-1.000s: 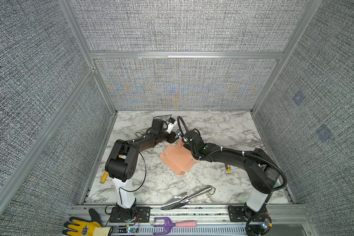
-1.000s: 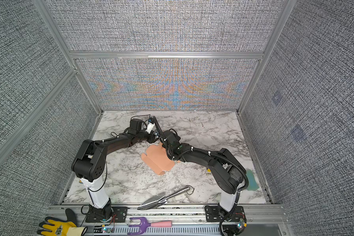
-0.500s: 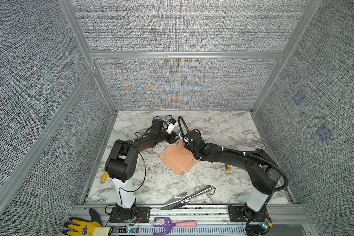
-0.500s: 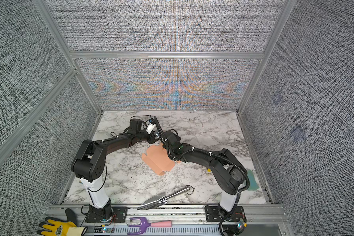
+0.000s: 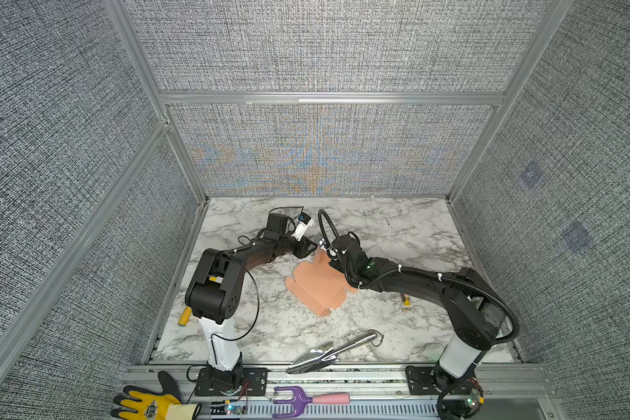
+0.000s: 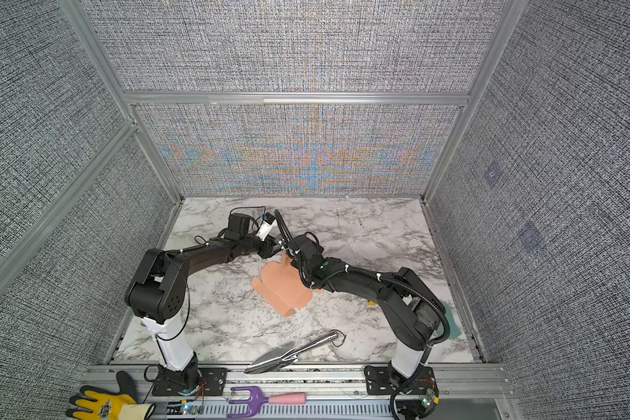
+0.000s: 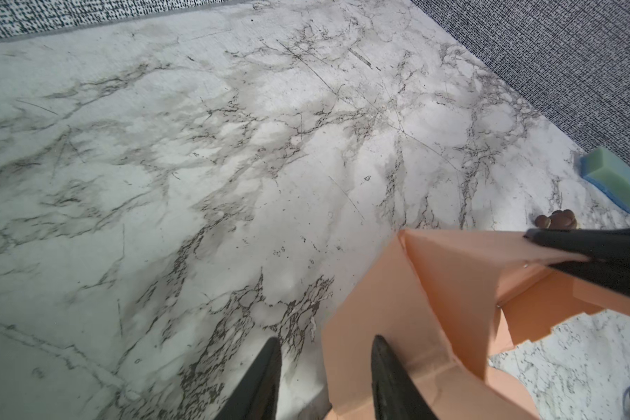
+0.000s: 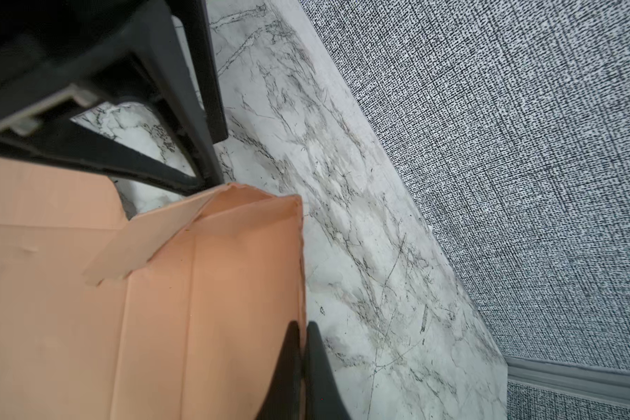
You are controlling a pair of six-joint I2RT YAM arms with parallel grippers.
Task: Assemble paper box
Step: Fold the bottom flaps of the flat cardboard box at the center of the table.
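The right hand (image 8: 302, 325) is pinched tight on the edge of a raised flap of the paper box (image 5: 315, 287), which lies mostly flat in the middle of the counter (image 5: 397, 232). The left hand (image 7: 326, 338) stands partly apart beside it. A flap edge seems to sit between its fingers, unclamped.

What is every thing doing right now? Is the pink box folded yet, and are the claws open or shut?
paper box: mostly flat on the table, one flap standing up.
right gripper: shut on the raised flap's edge.
left gripper: open, at the flap's edge.
trowel: lying flat, untouched.
sponge: lying flat, untouched.
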